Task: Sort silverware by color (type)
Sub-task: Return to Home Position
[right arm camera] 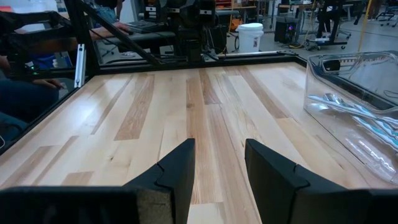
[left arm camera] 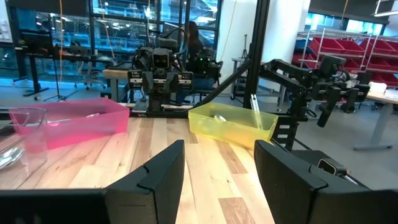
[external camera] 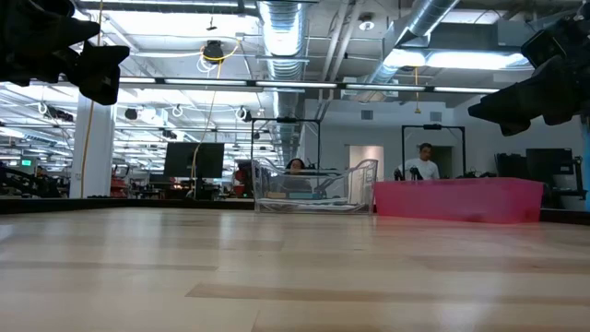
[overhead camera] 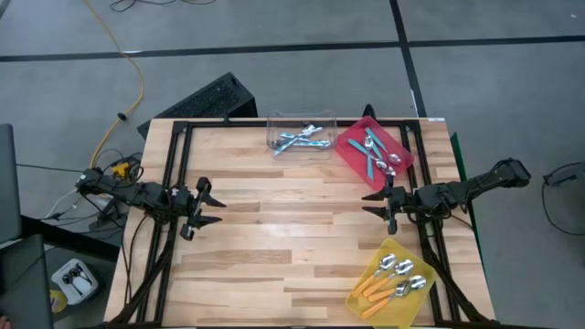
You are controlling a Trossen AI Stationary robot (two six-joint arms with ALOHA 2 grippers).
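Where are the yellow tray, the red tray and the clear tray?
yellow tray (left arm camera: 233, 132), left wrist view, on its near side wall.
red tray (external camera: 461, 198), low view, on its front wall.
clear tray (overhead camera: 279, 122), high view, on a bare corner of its floor.

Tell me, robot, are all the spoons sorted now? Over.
Left gripper open, right gripper open, both empty. Orange spoons in yellow tray, teal spoons in red tray, light blue spoons in clear tray. No spoon loose on the table.
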